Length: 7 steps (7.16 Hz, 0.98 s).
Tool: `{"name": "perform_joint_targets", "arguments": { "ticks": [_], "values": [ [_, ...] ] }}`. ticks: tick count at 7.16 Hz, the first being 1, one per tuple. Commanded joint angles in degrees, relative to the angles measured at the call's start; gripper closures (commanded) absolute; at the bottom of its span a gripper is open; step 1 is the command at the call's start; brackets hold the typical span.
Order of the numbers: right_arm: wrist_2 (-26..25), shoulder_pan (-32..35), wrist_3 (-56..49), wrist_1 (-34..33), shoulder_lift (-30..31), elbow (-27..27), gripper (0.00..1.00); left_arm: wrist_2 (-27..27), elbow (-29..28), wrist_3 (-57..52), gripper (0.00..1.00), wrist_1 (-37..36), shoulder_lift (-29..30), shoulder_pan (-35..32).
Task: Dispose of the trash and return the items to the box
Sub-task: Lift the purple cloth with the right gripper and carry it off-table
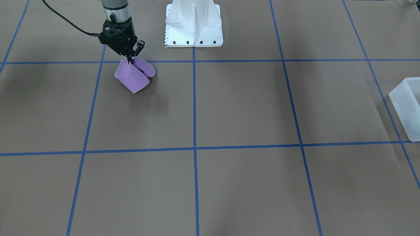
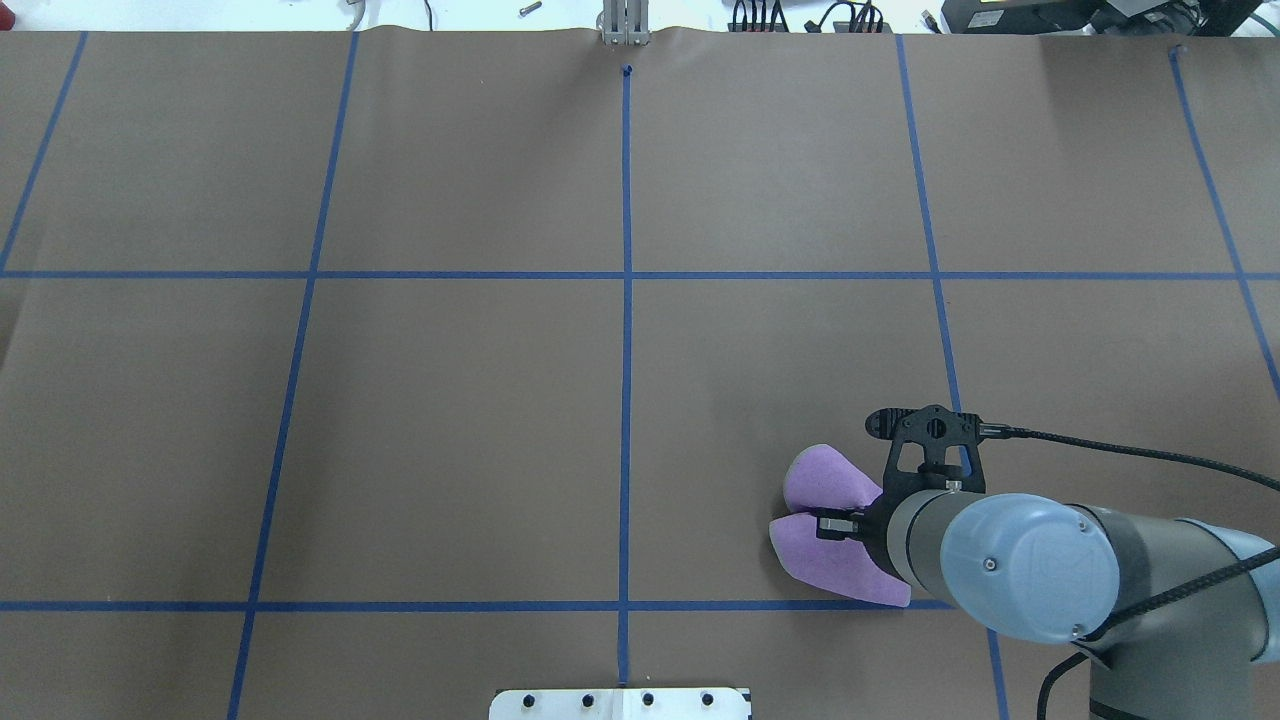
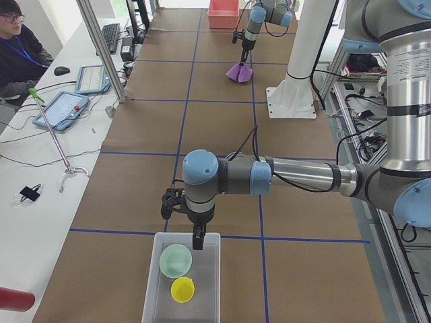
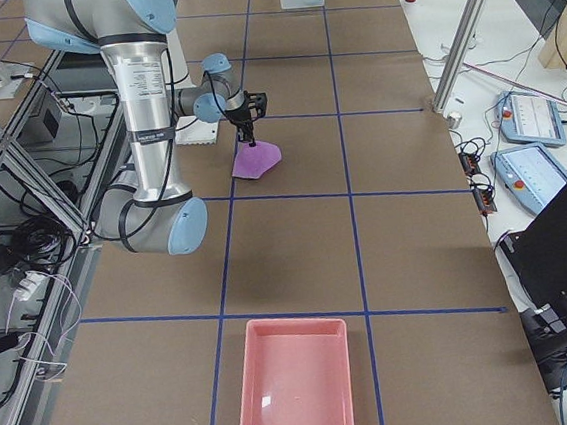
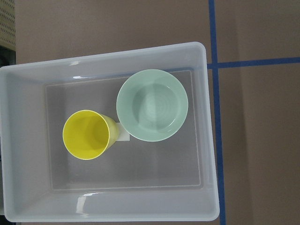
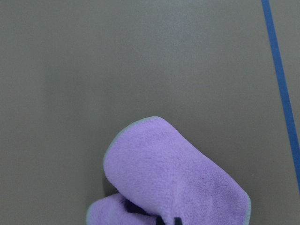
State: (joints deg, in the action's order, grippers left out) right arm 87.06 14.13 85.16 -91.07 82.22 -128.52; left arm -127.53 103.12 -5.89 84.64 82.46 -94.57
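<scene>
Brown paper covers my tabletop (image 1: 246,108) from end to end, ruled into large squares by strips of blue tape (image 1: 194,108). My white pedestal (image 1: 193,24) is bolted at the middle of the edge on my own side. Along the opposite side runs a white bench (image 3: 27,168) with cables, a mouse and two tablets (image 3: 62,108) whose screens are too small to read. An operator (image 3: 17,47) in glasses and a dark top sits there. A pink tray (image 4: 292,387) lies at the tabletop's end on my right.

My right pincer (image 1: 131,61) points straight down close to the pedestal and is clenched on a purple cloth (image 1: 133,80). It nips the cloth at its peak, so the cloth hangs in two rounded folds like a small tent. I cannot tell whether its lower edges touch the paper.

The box (image 5: 206,154), of frosted white plastic, stands at the other end of the tabletop, on my left, well apart from the cloth. Inside it a pale green bowl (image 5: 152,104) sits upright. A yellow cup (image 5: 86,134) stands just beside the bowl, and their rims do not meet in my left wrist view. My left pincer (image 3: 197,242) hangs over the end of the box that faces the middle of the tabletop. Only the side camera shows it, so I cannot tell whether it is clenched or released
</scene>
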Motion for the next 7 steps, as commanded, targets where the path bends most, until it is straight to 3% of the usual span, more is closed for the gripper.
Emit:
{"name": "perform_joint_targets", "arguments": {
  "ticks": [1,2,4,7],
  "values": [
    [5.19,5.43,-1.04,-5.13,0.04,-6.97,1.00,0.00,-0.02,0.00,0.02,-0.09,-0.28,0.09],
    [9.22,10.51,-5.92,-7.78,0.04,-9.27,1.00,-0.09,-0.11,0.00,0.02,-0.09,-0.63,0.09],
    [17.14,23.50,-20.13,-9.47,0.66,-8.86,1.00,-0.26,-0.46,0.00,0.02,-0.35,-1.07,0.18],
    [32.17,47.84,-52.18,-15.54,4.41,-3.78,1.00,-0.61,-0.55,-0.09,0.02,-0.35,-2.48,0.26]
  ]
}}
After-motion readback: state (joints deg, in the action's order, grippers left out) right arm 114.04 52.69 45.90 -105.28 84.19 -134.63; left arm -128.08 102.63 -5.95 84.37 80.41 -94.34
